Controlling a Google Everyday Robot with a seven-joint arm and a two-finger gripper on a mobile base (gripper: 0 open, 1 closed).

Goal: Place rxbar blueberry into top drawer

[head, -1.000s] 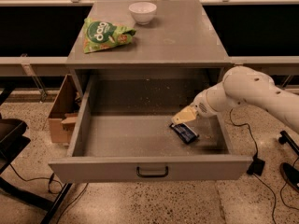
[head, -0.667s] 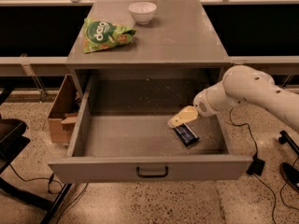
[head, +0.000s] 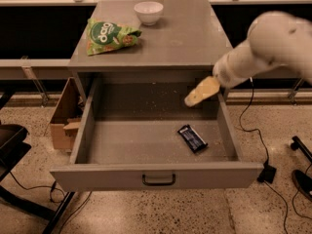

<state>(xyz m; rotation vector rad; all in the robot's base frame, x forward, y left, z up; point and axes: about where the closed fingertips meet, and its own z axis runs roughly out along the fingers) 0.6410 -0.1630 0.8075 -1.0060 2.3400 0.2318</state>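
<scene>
The rxbar blueberry (head: 192,138), a small dark flat bar, lies on the floor of the open top drawer (head: 156,175), toward its right front. The drawer is pulled far out, with a small black handle at the middle of its front. My gripper (head: 197,95) hangs above the drawer's right rear, up and away from the bar, and holds nothing. My white arm reaches in from the upper right.
A green snack bag (head: 109,34) and a white bowl (head: 148,11) sit on the cabinet top (head: 185,38). A cardboard box (head: 64,116) stands left of the drawer. A black chair base (head: 14,150) is at the far left, and cables run on the floor at the right.
My gripper has let go of the bar and risen up and back out of the drawer. The bar now lies flat on the drawer floor.
</scene>
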